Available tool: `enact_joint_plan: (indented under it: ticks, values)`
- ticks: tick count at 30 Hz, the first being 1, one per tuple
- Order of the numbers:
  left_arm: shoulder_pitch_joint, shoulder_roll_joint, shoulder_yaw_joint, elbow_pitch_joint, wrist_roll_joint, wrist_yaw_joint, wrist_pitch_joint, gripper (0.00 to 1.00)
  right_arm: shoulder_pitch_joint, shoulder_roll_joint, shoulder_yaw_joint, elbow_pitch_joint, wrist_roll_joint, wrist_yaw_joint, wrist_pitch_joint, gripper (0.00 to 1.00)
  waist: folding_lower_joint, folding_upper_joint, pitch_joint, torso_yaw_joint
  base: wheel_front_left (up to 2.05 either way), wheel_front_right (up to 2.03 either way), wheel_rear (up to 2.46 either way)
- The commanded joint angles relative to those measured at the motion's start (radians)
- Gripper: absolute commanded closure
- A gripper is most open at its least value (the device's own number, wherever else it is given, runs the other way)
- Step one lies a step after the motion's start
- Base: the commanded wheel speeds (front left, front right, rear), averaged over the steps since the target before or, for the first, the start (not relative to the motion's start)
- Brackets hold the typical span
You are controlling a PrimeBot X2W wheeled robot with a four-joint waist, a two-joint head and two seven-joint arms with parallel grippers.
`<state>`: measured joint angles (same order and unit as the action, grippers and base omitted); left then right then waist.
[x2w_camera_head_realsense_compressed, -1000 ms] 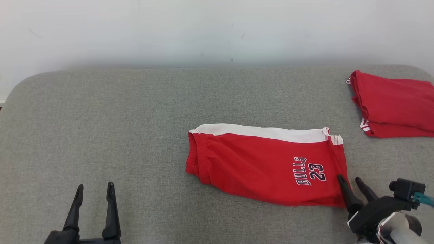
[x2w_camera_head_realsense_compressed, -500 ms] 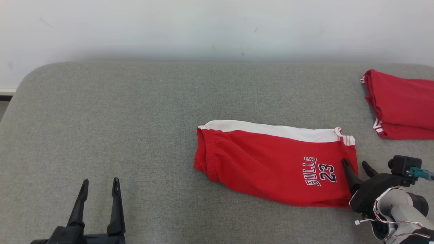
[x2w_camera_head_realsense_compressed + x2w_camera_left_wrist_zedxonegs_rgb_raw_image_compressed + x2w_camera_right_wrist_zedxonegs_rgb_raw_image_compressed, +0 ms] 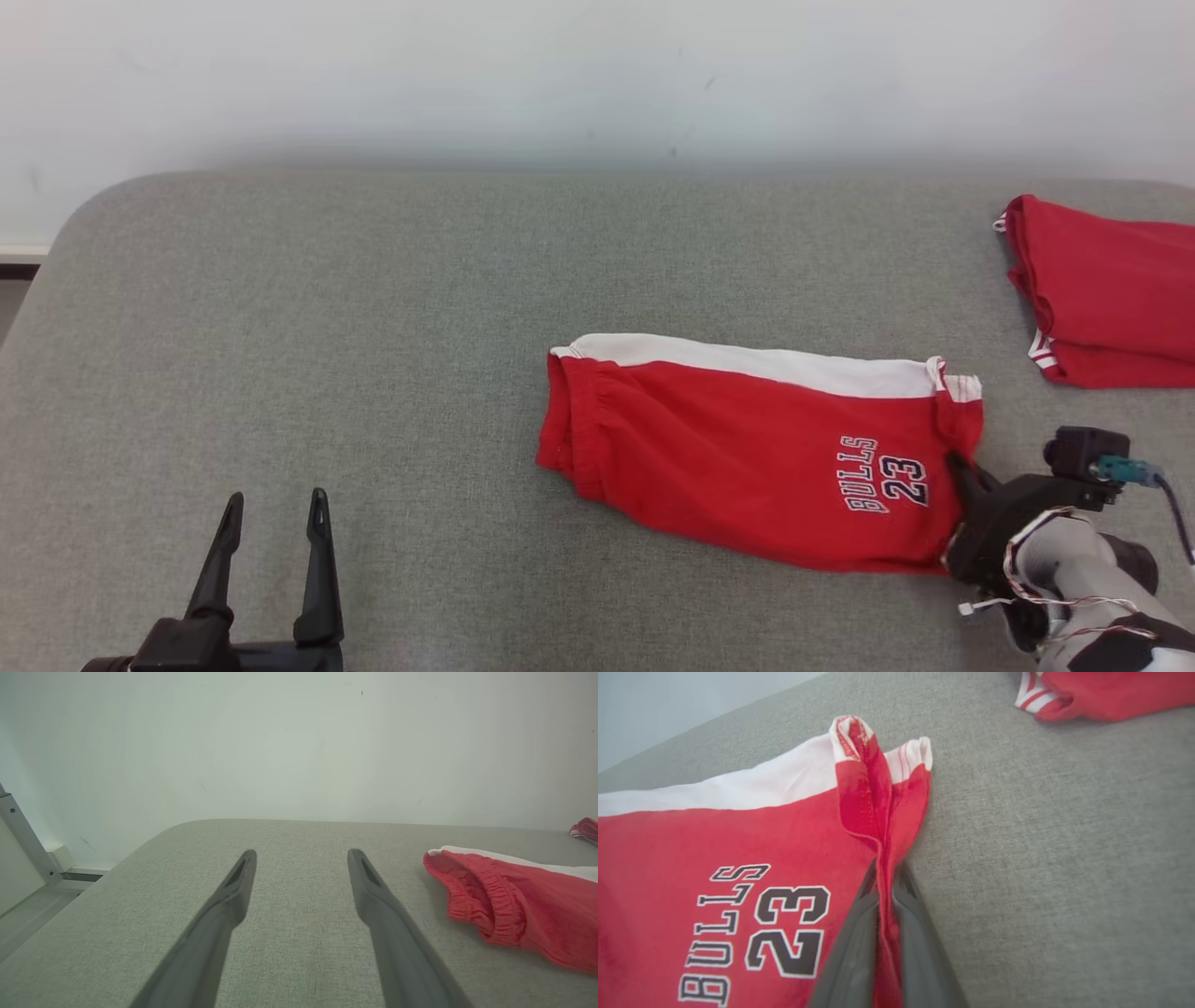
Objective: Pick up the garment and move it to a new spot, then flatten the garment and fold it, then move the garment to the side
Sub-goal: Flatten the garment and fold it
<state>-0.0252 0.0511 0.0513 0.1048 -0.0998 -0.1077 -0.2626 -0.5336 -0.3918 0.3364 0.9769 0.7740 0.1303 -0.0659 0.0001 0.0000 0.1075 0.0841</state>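
Observation:
The garment (image 3: 738, 448) is a pair of red shorts with a white side stripe and "BULLS 23" printed on it, lying folded in half on the grey padded table (image 3: 373, 308). My right gripper (image 3: 963, 467) is shut on the garment's right hem edge; in the right wrist view the red cloth (image 3: 691, 858) is pinched into a ridge between the two fingers (image 3: 852, 952) of the right gripper (image 3: 883, 877). At the lower left my left gripper (image 3: 275, 504) stands open above bare table, well left of the elastic waistband (image 3: 486, 905). The same left gripper (image 3: 301, 856) holds nothing.
A second folded red garment (image 3: 1111, 289) with white trim lies at the table's far right edge; it is the red garment (image 3: 1101, 690) near the top of the right wrist view. A pale wall (image 3: 597, 75) runs behind the table. Bare grey surface spreads left of the shorts.
My right gripper has gone from open beside the hem to shut on it, bunching the cloth. The head camera shifted slightly. The left gripper has stayed put.

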Motion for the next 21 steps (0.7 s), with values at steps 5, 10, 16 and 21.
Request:
enact_joint_plan:
  ticks: [5,10,16,21]
  values:
    - [0.025,-0.001,0.008,-0.001,0.011,-0.003,-0.003,0.0,0.004,-0.074,-0.02,0.028,0.03,0.0,-0.015,1.0,-0.0001,0.0,-0.032,-0.017,0.0,0.0,0.0]
    - [0.037,-0.001,0.003,-0.011,0.011,0.005,-0.003,0.0,-0.017,-0.113,-0.019,0.005,0.057,0.0,0.0,1.0,-0.0001,0.0,-0.044,-0.03,0.0,0.0,0.0]
    - [0.057,-0.001,0.005,-0.014,0.005,0.015,-0.003,0.0,-0.022,-0.092,-0.004,-0.078,0.1,0.0,0.042,1.0,-0.0001,0.0,-0.062,-0.05,0.0,0.0,0.0]
    - [0.067,-0.001,0.007,-0.01,0.001,0.015,-0.003,0.0,-0.028,-0.053,-0.012,-0.156,0.161,0.0,0.094,1.0,-0.0001,0.0,-0.072,-0.059,0.0,0.0,0.0]
